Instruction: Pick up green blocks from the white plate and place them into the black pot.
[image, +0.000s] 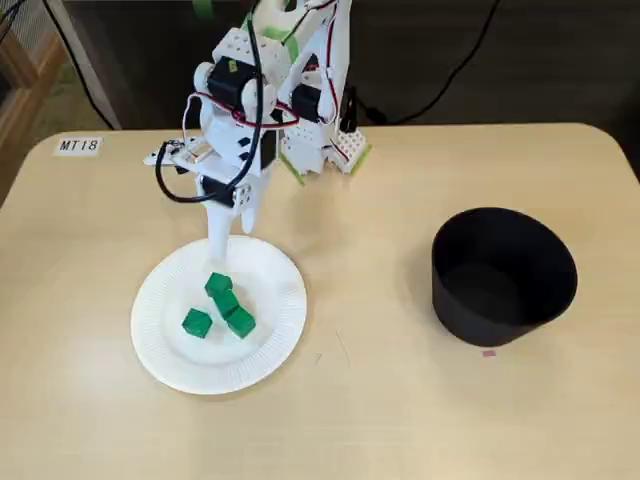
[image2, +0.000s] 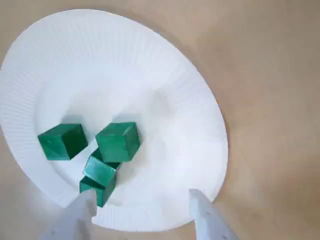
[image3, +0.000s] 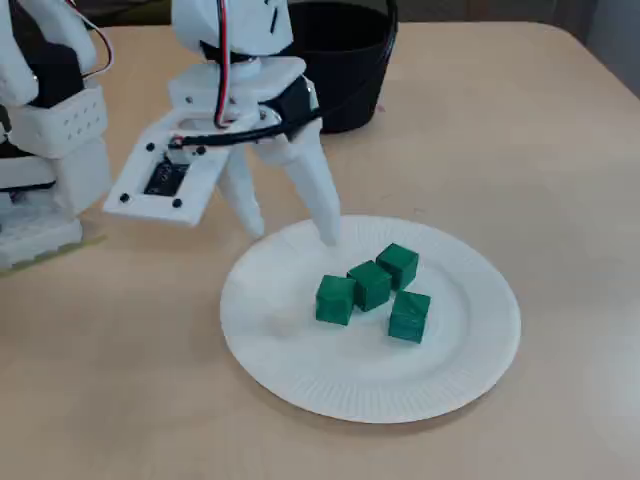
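The white arm's gripper (image: 231, 242) hangs point-down over the far rim of the white plate (image: 270, 352), its two fingers spread apart and holding nothing; in the wrist view the fingertips (image2: 80, 210) frame the plate's near rim (image2: 200, 115) with a clear gap between them. Four green blocks (image: 226, 303) sit bunched at the plate's middle: three touch in a short row, the fourth lies just beside them. In a fixed view the fingers (image3: 328, 230) stand just short of the blocks (image3: 370, 284), one tip over the plate's rim (image3: 470, 372) and the other over the bare table just outside it. The plate lies toward the left edge of the table (image: 380, 420) in a fixed view, with bare wood all around its rim. The black pot (image: 500, 305) stands upright and open-mouthed toward the right edge, well apart from the plate, an unbroken stretch of tabletop between them. A label reading "MT18" (image: 78, 145) is stuck at the table's far left corner
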